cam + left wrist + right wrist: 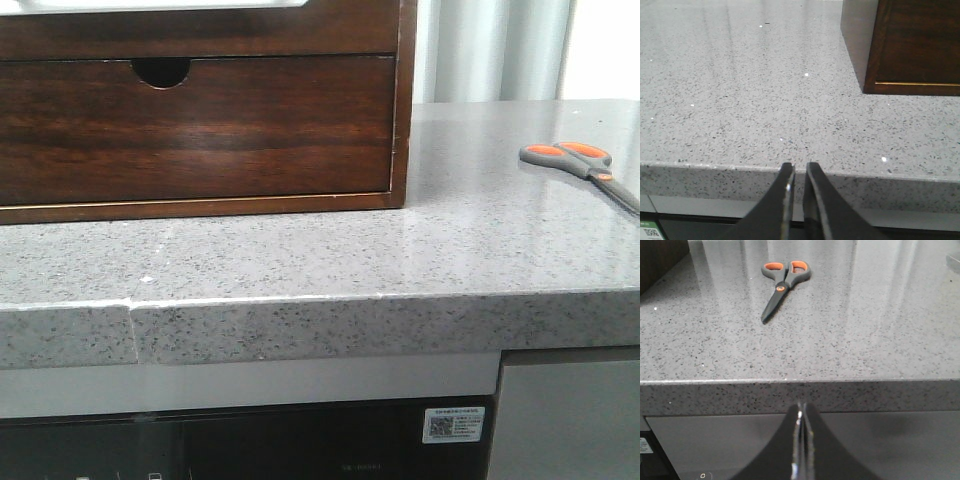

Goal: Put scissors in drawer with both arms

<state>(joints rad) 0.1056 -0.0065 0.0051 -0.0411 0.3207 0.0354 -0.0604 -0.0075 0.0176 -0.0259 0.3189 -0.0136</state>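
The scissors (578,165), with grey handles and orange-lined loops, lie flat on the grey stone counter at the far right. They also show in the right wrist view (782,280), closed, with the blades pointing towards the counter's front edge. The drawer (200,32) is the dark brown front with a half-round finger notch in the lower part of the wooden cabinet; it looks closed. My right gripper (801,407) is shut and empty, below the counter's front edge. My left gripper (799,167) is empty with only a narrow slit between its fingers, at the front edge left of the cabinet. Neither gripper shows in the front view.
Above the drawer is a plain dark wood board with a whitish rim. The cabinet's corner (915,45) stands on the speckled counter (300,260). Below the counter are a dark appliance panel (250,445) and a grey door (565,420).
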